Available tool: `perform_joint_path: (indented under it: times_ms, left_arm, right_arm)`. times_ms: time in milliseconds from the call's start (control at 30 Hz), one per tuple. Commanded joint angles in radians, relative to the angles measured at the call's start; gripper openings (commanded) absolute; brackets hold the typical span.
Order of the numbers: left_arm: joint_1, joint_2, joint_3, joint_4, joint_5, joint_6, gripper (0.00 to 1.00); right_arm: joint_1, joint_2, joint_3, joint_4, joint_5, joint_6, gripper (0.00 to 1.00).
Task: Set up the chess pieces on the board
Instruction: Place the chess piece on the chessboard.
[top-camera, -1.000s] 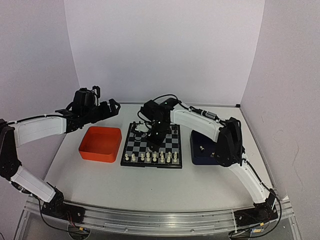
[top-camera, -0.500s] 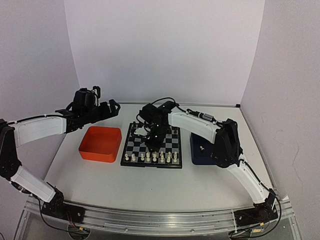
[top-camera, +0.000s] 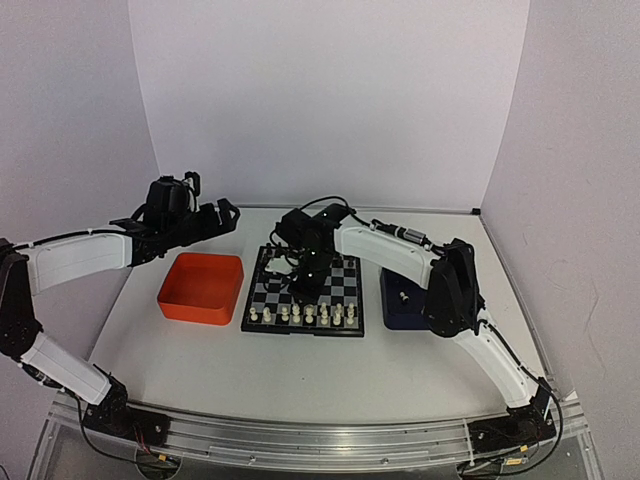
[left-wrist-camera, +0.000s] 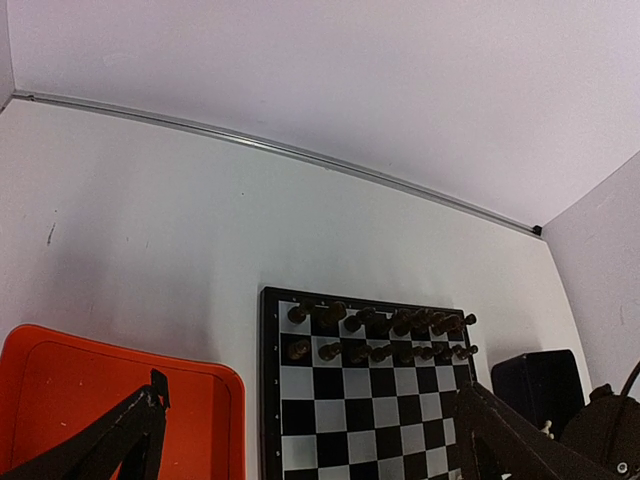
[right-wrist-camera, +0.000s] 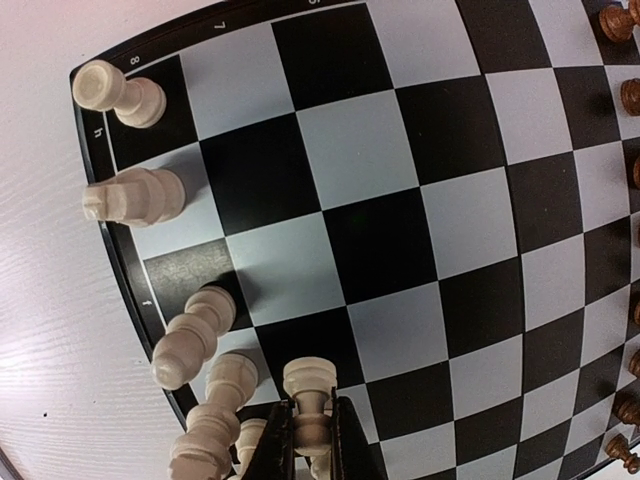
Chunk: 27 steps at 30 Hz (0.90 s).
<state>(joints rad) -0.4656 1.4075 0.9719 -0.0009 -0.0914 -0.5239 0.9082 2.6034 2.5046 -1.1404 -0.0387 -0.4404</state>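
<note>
Snugly, right gripper (right-wrist-camera: 311, 436) pinches 1 rounded cream chess piece (right-wrist-camera: 308, 384); board (right-wrist-camera: 380, 240) glossy.

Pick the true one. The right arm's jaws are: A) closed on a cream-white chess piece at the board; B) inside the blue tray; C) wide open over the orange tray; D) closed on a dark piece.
A: the right wrist view shows the jaws pinching a cream-white piece over the board, near its row of cream-white pieces.

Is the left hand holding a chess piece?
No, the left hand has its fingers spread wide apart, and no piece sits between them.
</note>
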Motion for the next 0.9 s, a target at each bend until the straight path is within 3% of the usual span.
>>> perform_joint_path:
  times_ms: [0,867]
  left_arm:
    - [0.004,-0.043,-0.005,0.007,-0.02,0.006,1.0]
    - [0.004,-0.073,-0.022,-0.018,-0.012,0.004,1.0]
  right_arm:
    - [0.007,0.015,0.021,0.006,-0.008,-0.008,0.07]
    - [0.013,-0.024,0.018,0.018,0.02,-0.001,0.26]
